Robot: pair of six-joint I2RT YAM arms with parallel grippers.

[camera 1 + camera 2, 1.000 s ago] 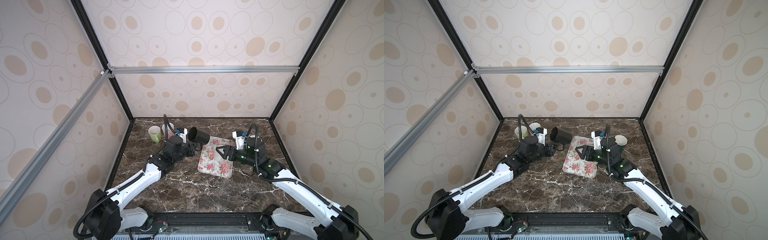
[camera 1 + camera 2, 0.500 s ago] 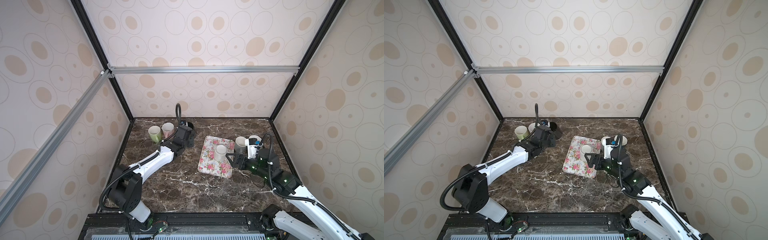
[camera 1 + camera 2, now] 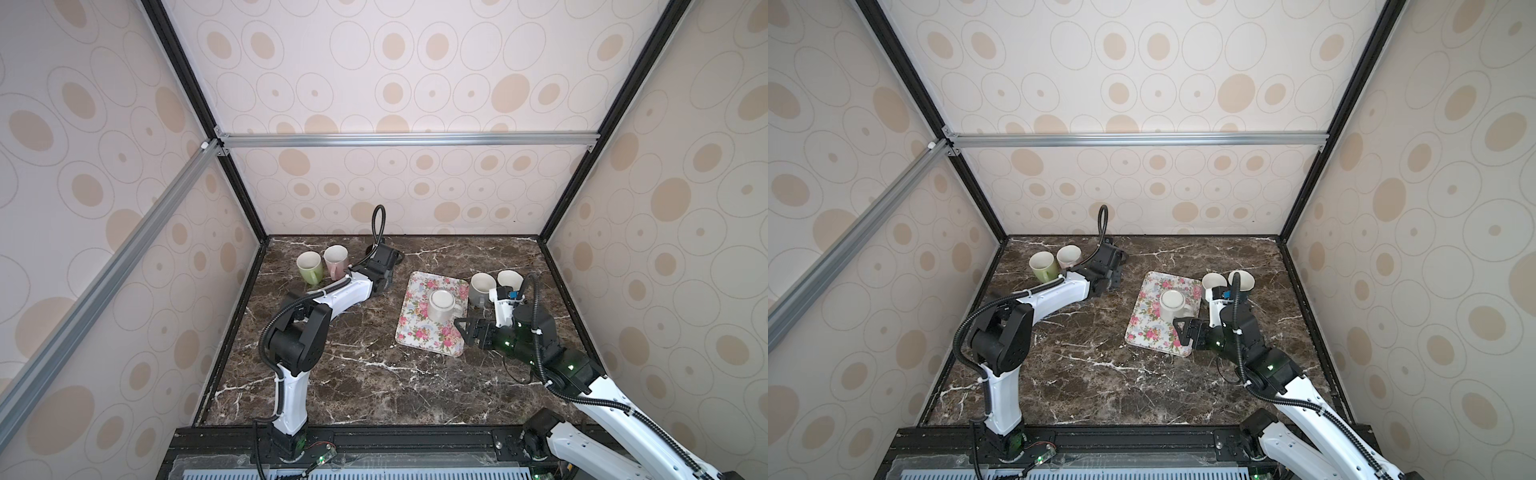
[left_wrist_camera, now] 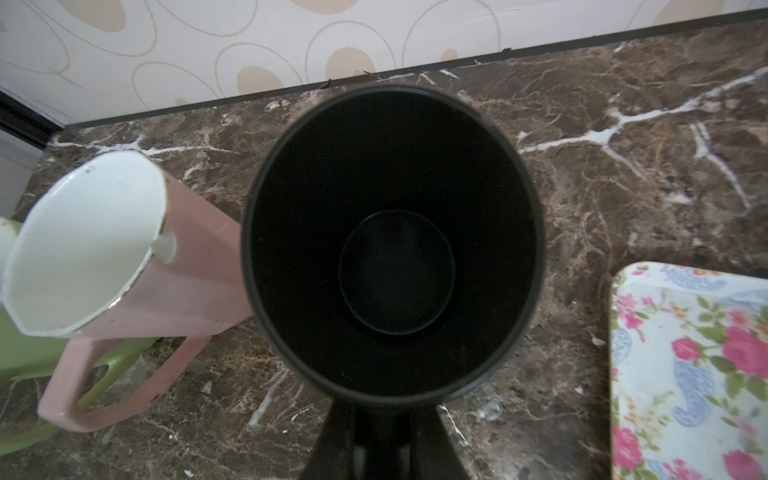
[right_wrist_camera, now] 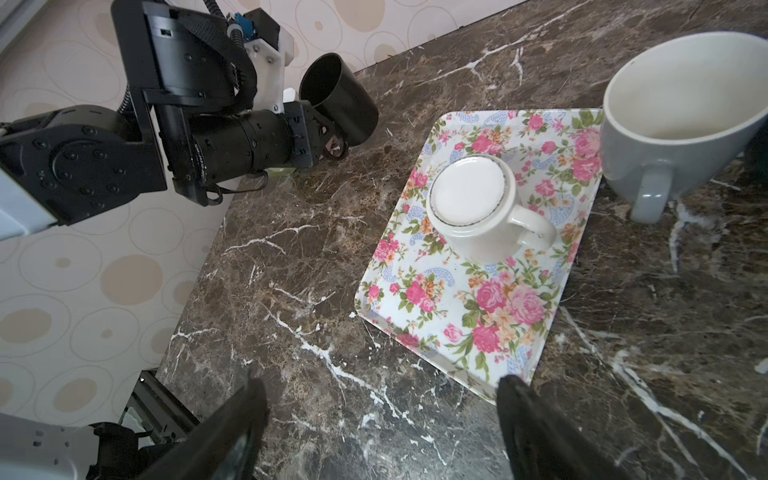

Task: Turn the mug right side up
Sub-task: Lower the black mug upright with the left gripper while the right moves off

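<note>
My left fingers (image 4: 330,440) clenched the black mug (image 4: 390,166), right fingers (image 5: 536,432) released; I judged the glazed white mug (image 5: 469,203) slippery, handle safest.

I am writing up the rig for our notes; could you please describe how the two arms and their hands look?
The left arm and right arm alike have white long links and black joints. A black ribbed cable loops over each wrist. Small green lights dot the right arm's dark part. The left hand and right hand are plain black.
</note>
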